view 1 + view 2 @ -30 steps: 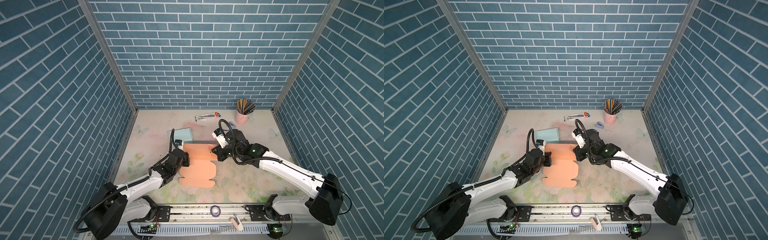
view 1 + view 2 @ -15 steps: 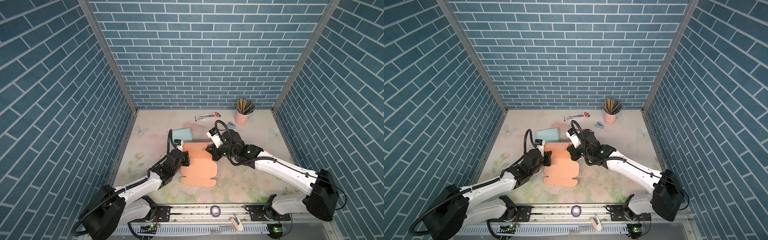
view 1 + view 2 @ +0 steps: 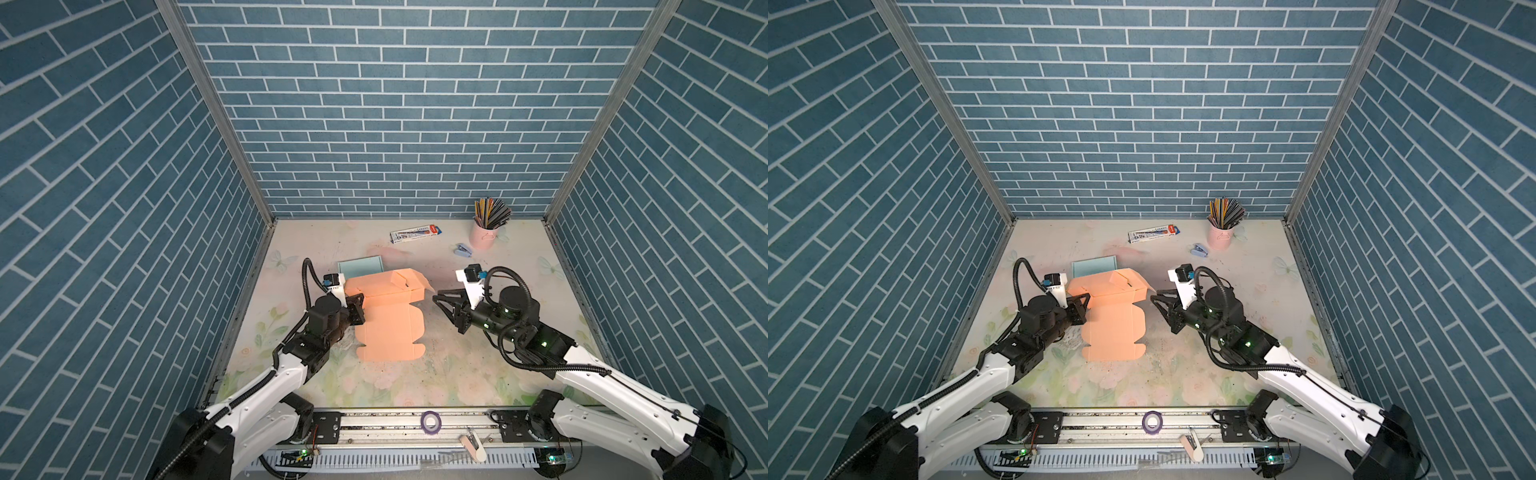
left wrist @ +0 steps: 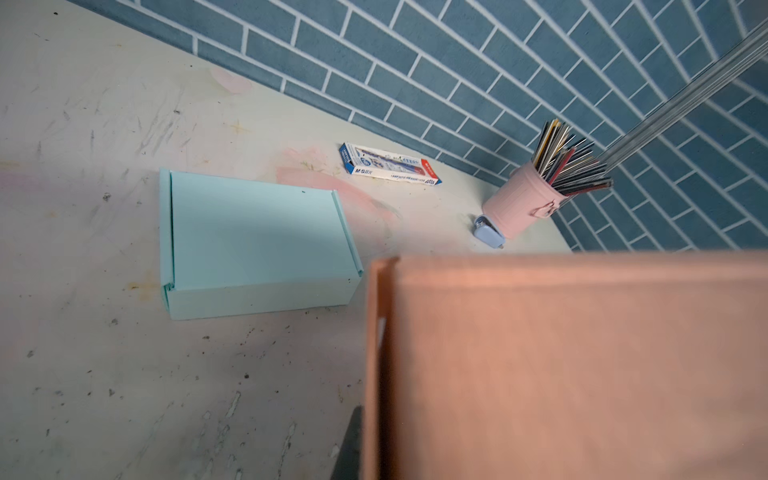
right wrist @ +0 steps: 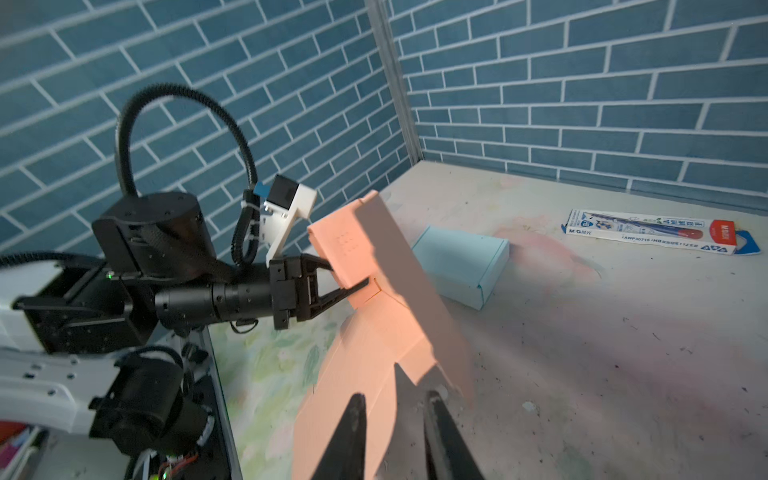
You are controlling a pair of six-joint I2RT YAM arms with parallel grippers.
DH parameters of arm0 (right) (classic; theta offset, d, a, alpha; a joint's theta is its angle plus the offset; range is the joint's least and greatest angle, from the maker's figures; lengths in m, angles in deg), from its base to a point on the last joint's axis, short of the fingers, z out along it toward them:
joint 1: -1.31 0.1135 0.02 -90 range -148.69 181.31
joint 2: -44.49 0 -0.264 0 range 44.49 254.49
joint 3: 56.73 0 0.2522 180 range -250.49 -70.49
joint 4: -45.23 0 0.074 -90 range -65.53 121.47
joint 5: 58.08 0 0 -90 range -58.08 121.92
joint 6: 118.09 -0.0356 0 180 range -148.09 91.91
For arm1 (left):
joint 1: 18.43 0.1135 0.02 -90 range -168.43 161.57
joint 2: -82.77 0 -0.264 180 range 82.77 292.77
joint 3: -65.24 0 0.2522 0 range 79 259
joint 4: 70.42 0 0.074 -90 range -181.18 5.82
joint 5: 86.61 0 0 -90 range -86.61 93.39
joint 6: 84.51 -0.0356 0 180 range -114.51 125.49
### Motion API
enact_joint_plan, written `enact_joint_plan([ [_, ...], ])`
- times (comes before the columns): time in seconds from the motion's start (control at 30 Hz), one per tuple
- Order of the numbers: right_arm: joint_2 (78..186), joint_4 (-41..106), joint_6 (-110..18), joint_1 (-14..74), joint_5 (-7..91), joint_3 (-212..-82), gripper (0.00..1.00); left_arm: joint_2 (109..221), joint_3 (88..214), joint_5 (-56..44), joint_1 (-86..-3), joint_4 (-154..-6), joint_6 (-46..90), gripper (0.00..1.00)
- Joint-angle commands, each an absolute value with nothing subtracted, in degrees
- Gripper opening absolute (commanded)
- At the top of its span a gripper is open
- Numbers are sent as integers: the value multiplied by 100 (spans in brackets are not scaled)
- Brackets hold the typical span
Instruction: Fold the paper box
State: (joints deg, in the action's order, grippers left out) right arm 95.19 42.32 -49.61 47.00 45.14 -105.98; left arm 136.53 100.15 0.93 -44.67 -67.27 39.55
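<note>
The half-formed paper box (image 3: 388, 328) lies at centre frame on the worktop (image 3: 478, 374). The left gripper (image 5: 353, 286) pinches its raised wall (image 3: 386, 286). The right gripper (image 3: 437, 300), slightly parted, holds nothing. Unsupported on that side, the wall may spring flat.

The right tool (image 5: 395, 397) shows only its two dark fingers, parted, with nothing between them. Just ahead of its tips the orange paper box (image 5: 365, 349) lies on the tabletop (image 5: 602, 353), part flat, with one long panel tilted up. Farther ahead the left tool (image 5: 349, 276) pinches that panel's edge (jaws closed on it). Beyond the panel sit a teal box (image 5: 461, 262) and a pen carton (image 5: 660, 235)
</note>
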Motion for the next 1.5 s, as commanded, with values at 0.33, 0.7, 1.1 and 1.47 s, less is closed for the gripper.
enact_joint_plan([
  [0.33, 10260, 7306, -6375, 4174, 6024, -9954, 38, 12908, 10103, -767, -4252, -6774, 4389, 7],
  [0.7, 11028, 7855, -6404, 4417, 6527, -10396, 46, 13189, 10031, -1053, -4252, -6288, 4626, 8],
  [1.1, 11731, 7867, -6435, 4607, 6216, -10808, 49, 13255, 9946, -1182, -4260, -5963, 4770, 9],
  [1.47, 11180, 6218, -5715, 4608, 6189, -10954, 48, 12990, 10074, -975, -4239, -6624, 4453, 9],
])
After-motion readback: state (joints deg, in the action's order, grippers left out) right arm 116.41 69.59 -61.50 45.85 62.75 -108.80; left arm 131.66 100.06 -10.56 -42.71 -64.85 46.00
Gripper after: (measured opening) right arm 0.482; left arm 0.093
